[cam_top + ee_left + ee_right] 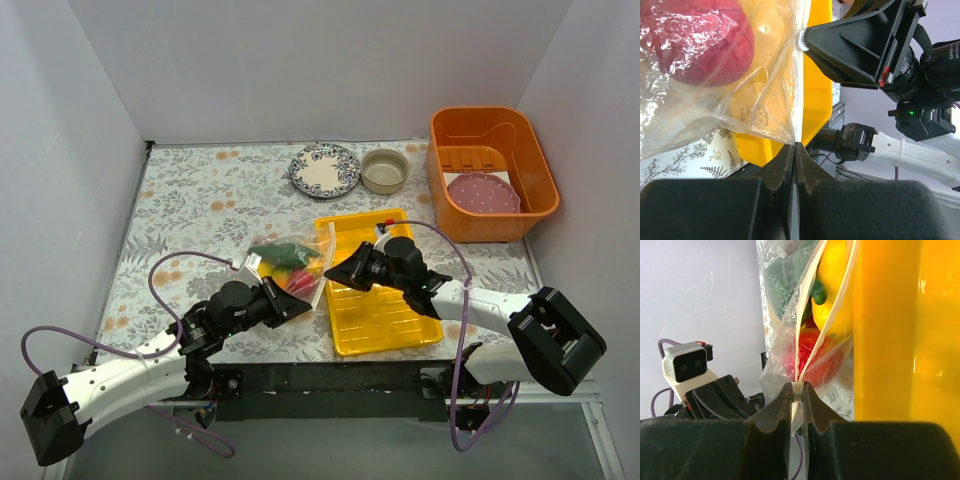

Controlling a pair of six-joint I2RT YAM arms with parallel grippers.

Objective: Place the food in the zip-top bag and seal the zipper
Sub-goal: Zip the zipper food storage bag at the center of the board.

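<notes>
The red food piece (695, 40) is cut off by the left wrist view's top edge and blurred behind the zip-top bag (755, 110). From above, the zipper (799, 90) shows as a white strip along the bag's open edge.

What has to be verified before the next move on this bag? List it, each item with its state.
1. Food inside the zip-top bag: ok; red, yellow and green pieces show through the plastic.
2. Left gripper shut on the zipper: ok.
3. Right gripper shut on the zipper: ok.
4. Zipper sealed along its length: not ok; the right wrist view shows its two strips apart beyond the fingers.
5. Yellow piece clear of the strips: cannot tell; it sits close behind the gap.
</notes>
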